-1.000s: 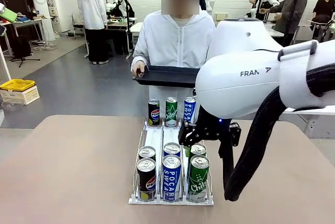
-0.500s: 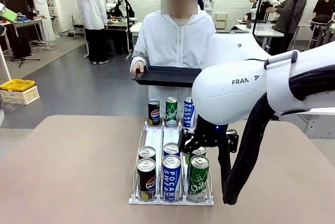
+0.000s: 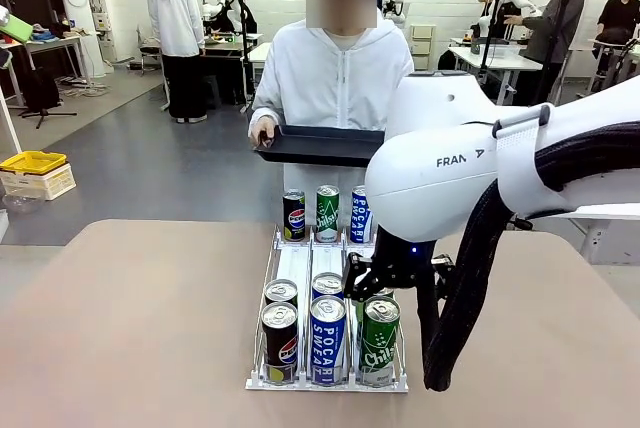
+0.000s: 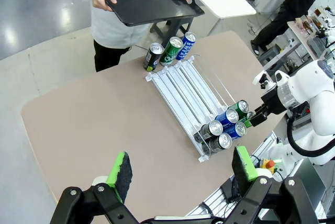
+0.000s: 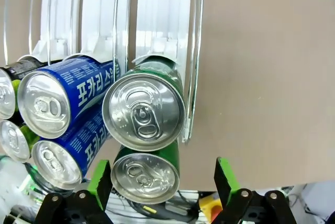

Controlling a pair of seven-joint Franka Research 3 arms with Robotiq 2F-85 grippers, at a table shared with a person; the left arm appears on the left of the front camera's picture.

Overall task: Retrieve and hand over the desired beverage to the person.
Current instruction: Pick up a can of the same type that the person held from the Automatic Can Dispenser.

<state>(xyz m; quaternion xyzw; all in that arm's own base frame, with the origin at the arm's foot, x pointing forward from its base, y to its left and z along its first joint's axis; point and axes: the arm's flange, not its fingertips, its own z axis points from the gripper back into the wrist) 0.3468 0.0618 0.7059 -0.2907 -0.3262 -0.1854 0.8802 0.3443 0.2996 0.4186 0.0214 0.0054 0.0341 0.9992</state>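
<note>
Pincer (image 3: 373, 283) of right arm lower than second ago, spread wide (empty), over green cans (image 3: 380, 336).

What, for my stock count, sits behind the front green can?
A second green can, then bare lane to a far blue can. From the front, the right end effector partly covers the second can.

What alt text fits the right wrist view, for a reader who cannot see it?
The right gripper hangs open, green pads wide apart, above two upright green cans at the end of the outer lane of a clear rack. Two blue cans stand in the next lane, and tan table lies beside the rack.
</note>
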